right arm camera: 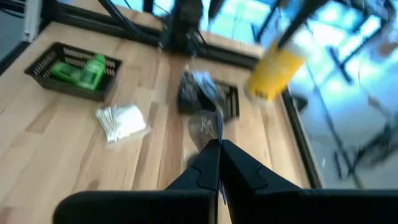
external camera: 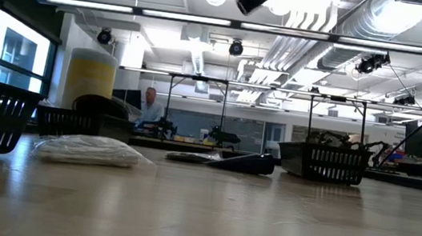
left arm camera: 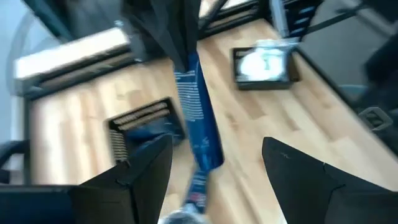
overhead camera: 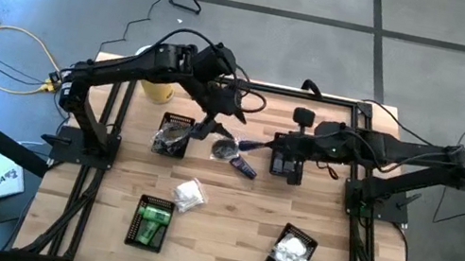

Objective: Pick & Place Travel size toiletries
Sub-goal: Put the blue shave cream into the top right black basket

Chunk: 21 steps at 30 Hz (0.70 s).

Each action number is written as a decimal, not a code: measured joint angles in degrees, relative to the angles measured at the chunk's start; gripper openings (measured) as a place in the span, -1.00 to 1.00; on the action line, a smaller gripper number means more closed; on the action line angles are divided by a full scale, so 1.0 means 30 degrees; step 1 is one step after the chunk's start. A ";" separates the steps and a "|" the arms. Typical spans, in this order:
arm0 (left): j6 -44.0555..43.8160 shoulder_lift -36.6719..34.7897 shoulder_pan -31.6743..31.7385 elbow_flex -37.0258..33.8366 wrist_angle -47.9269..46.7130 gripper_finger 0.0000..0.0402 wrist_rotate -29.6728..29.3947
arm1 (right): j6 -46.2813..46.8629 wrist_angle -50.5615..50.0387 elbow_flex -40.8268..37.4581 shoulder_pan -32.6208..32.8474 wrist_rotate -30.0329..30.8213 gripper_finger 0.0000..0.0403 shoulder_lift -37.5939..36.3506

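My right gripper (right arm camera: 217, 163) has its jaws pressed together, and in the high view it pinches the end of a dark blue tube (overhead camera: 249, 145) near table centre, the tube sticking out toward 9 o'clock. My left gripper (left arm camera: 214, 158) has its jaws spread wide with nothing between the fingers (left arm camera: 146, 168); the left wrist view looks past them at a blue printed tube (left arm camera: 200, 121), blurred.

Just at 9 o'clock of the held tube lies a silvery-clear packet (overhead camera: 226, 150), and farther that way a black mesh basket (overhead camera: 173, 134) with dark items, close under the left arm. A second blue tube (overhead camera: 244, 167) lies flat between 7 and 8 o'clock of the grip.

Open bare wood runs through the middle: a crinkly white packet (overhead camera: 189, 195) lies loose there. At 7 o'clock a mesh basket holds green bottles (overhead camera: 151, 221); at 5 o'clock another basket (overhead camera: 292, 253) holds white packets, close to the near edge. The dark basket (overhead camera: 287, 157) under the right wrist sits at 3 o'clock of centre. The yellow canister (overhead camera: 156, 90) stands at the far left edge, 11 o'clock
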 joint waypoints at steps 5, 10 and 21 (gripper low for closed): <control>0.0203 0.0000 -0.0003 0.0373 0.0578 0.22 -0.1707 | 0.3033 -0.2861 0.0003 -0.0090 0.1355 -0.98 -0.0334; 0.0202 0.0000 -0.0007 0.0373 0.2038 0.22 -0.2622 | 0.6194 -0.5838 0.0003 -0.0497 0.1605 -0.98 -0.0344; 0.0780 0.0000 -0.0007 0.0373 0.2886 0.22 -0.2855 | 1.1869 -1.0883 -0.0001 -0.1541 0.0727 -0.98 -0.0274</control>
